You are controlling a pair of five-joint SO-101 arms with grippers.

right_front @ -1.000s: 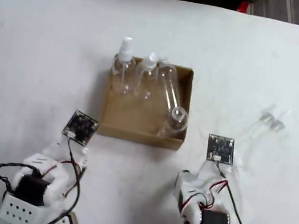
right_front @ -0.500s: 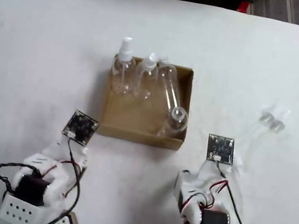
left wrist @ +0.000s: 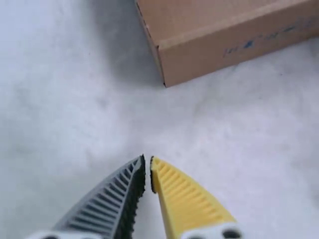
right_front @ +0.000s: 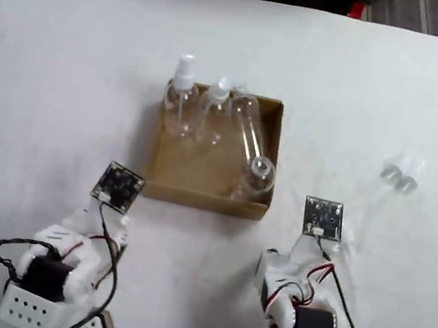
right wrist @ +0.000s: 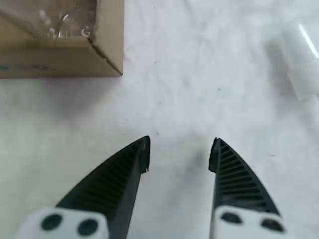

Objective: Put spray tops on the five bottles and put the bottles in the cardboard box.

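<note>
Cardboard box (right_front: 204, 200) holds four clear plastic bottles (right_front: 179, 110); likely next: right gripper (right wrist: 179, 152), spread apart, fetches clear pieces (right_front: 399, 176) at 1 o'clock; left gripper (left wrist: 148, 167) pressed together.

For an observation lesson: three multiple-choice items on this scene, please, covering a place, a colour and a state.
1. The loose spray tops lie: A) in a gripper B) on the table, apart from the cardboard box C) inside the box
2. One left gripper finger is: A) yellow B) red C) green
3. The right gripper is: A) shut on a spray top B) open, empty C) shut, empty
Answers: B, they rest on bare table; A, the left wrist view shows it; B, its fingers stand apart around nothing.
</note>
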